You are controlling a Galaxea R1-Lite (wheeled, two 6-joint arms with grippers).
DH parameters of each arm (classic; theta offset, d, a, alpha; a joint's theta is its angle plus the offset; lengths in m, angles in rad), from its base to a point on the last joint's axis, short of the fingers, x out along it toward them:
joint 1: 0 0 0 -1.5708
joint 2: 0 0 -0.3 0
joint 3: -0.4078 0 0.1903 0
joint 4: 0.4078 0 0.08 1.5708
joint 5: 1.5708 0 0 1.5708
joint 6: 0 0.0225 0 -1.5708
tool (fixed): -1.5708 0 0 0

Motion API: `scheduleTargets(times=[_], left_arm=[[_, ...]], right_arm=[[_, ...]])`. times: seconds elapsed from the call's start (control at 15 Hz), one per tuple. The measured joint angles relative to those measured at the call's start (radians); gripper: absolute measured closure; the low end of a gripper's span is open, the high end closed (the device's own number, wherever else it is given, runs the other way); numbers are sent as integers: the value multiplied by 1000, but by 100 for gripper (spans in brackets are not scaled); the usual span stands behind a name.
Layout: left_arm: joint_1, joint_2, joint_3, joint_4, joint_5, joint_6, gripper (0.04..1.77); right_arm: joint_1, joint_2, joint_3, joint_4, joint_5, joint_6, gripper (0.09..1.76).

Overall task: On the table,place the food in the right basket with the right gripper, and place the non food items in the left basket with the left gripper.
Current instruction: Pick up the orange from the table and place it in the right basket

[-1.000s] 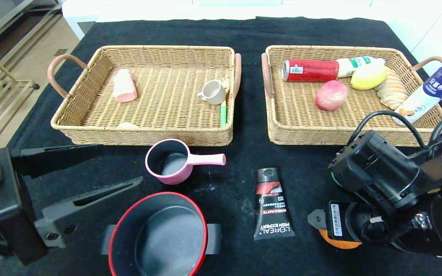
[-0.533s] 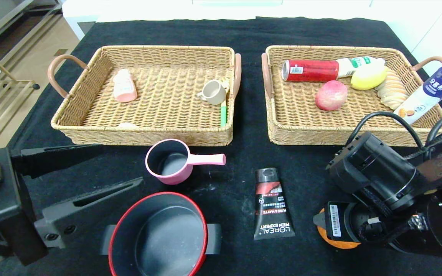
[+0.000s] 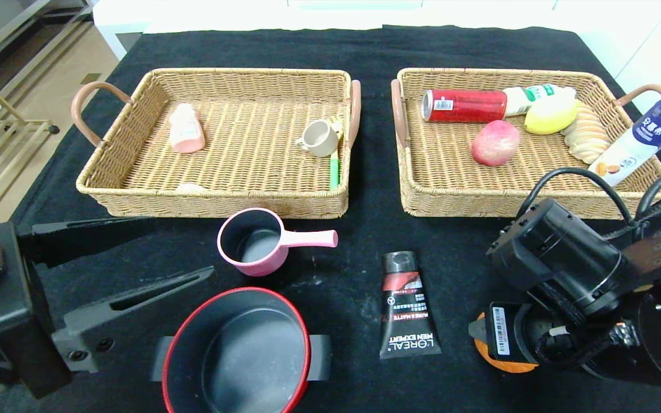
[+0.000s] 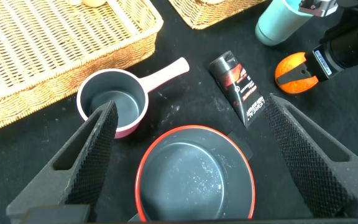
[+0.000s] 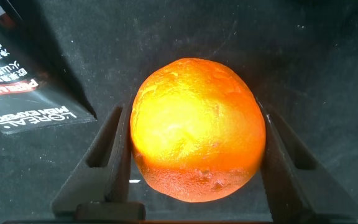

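Note:
An orange (image 5: 197, 127) lies on the black cloth at the front right, and my right gripper (image 5: 196, 118) is shut on it, both pads pressed to its sides. From the head view only an edge of the orange (image 3: 502, 362) shows under the right wrist. My left gripper (image 4: 192, 112) hangs open at the front left above a red-rimmed pot (image 3: 238, 353). A pink saucepan (image 3: 250, 244) and a black L'Oreal tube (image 3: 408, 307) lie on the cloth between the arms. The right basket (image 3: 411, 189) and the left basket (image 3: 210, 198) stand behind them.
The right basket holds a red can (image 3: 465, 105), a white bottle, a lemon (image 3: 549, 116), an apple (image 3: 495, 143), bread slices and a blue-capped bottle (image 3: 646, 135) leaning on its rim. The left basket holds a pink bottle (image 3: 186, 128), a beige cup (image 3: 319, 138) and a green toothbrush.
My right gripper has shut on the orange. The left arm and everything else have stayed put.

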Motion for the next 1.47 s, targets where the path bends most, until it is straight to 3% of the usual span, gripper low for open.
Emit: scheduleTargets(times=[0.27,0.8,1.13,1.47], left_arm=[[0,-4,0,9,-1,0,9],[0,-7,-1,9,3,-1,9],[0,-10,-7,9,5,-1,9],[0,-15,-10,10,7,-1,9]], right_arm=[[16,-20,-3,6,-63,-14,65],[57,-165,-49,78,-83,-126,65],[55,-198,-197,92,-107,-244,66],[-15,-152,-396,79,-106,-359,66]])
